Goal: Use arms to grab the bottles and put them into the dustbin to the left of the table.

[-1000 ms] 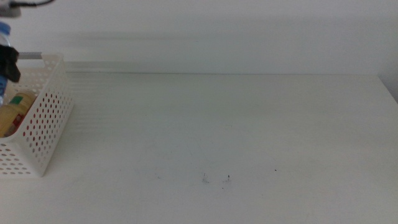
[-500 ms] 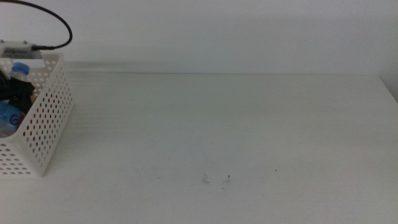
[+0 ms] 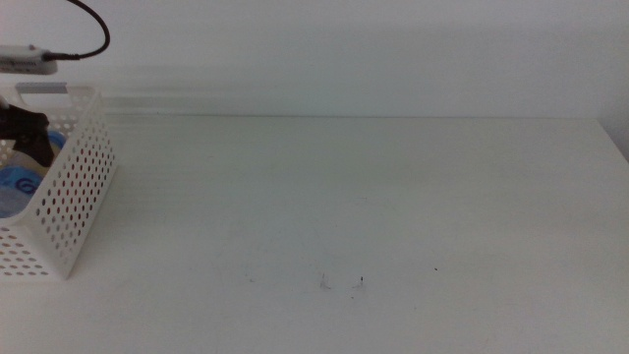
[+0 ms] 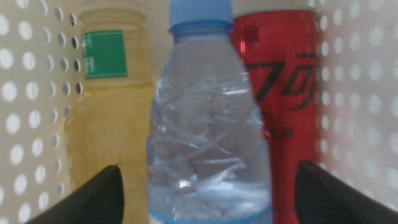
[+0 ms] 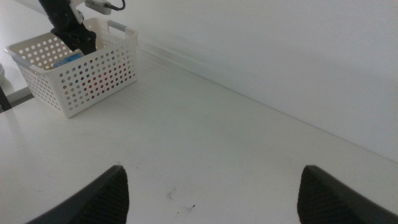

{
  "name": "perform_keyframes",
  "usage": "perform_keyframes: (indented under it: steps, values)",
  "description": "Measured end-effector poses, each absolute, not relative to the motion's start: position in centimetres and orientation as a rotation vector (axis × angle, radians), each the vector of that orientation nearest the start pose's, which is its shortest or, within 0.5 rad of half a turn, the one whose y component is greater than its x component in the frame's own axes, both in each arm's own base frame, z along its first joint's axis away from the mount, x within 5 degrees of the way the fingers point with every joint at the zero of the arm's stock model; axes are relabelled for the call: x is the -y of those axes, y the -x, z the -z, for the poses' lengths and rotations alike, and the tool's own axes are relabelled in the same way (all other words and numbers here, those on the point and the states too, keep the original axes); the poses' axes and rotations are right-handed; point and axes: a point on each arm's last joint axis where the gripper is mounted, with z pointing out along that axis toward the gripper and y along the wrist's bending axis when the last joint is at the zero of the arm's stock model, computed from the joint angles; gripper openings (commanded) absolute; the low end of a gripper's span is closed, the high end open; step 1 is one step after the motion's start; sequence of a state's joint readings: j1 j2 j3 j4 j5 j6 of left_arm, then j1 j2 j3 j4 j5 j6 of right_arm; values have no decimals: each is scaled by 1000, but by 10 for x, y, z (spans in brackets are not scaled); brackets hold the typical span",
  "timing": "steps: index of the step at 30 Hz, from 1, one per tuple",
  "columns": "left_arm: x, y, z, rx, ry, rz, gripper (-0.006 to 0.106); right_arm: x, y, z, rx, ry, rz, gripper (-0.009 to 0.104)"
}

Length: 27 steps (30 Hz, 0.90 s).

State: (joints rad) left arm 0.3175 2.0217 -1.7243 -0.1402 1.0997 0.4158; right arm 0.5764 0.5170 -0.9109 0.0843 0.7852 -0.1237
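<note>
The white perforated dustbin [image 3: 74, 187] stands at the table's left edge. In the left wrist view three things lie side by side inside it: the yellow-tea bottle [image 4: 109, 112] with its green label, the clear water bottle [image 4: 205, 124] with a blue cap, and a red can [image 4: 286, 93]. My left gripper [image 4: 208, 186] is open just over the water bottle, with a gap on each side. From the middle view, the left gripper [image 3: 28, 133] hangs over the bin's rim. My right gripper [image 5: 211, 186] is open above the bare table [image 3: 344, 197], far from the bin [image 5: 93, 78].
A black cable [image 3: 88, 25] loops above the bin from the left arm. A few dark specks [image 3: 359, 283] mark the tabletop near the front. The table's far edge meets a white wall.
The left gripper carried the water bottle down into the dustbin, then let go of it. It now sits slightly lower, with the bottle lying among the others.
</note>
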Motion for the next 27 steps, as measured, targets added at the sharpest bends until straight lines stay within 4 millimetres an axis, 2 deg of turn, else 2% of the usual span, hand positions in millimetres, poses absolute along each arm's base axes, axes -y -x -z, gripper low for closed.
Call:
perform_keyframes:
  steps: [4, 7, 14, 18, 23, 27]
  values:
    - [-117, -406, -262, -2832, -50, 40, 94, -44, -58, -405, -1783, 635, -407, 84]
    - [-103, -399, -284, -2803, -53, 40, 94, -44, -58, -405, -1783, 635, -407, 84]
    - [-42, -374, -350, -2664, -167, 56, 94, -44, -58, -405, -1783, 635, -407, 84]
    - [-4, -352, -379, -2564, -248, 81, 94, -44, -58, -405, -1783, 635, -407, 84]
    - [34, -319, -393, -2440, -350, 121, 94, -44, -58, -405, -1783, 635, -407, 84]
    - [53, -281, -404, -2295, -425, 185, 94, -44, -58, -405, -1783, 635, -407, 84]
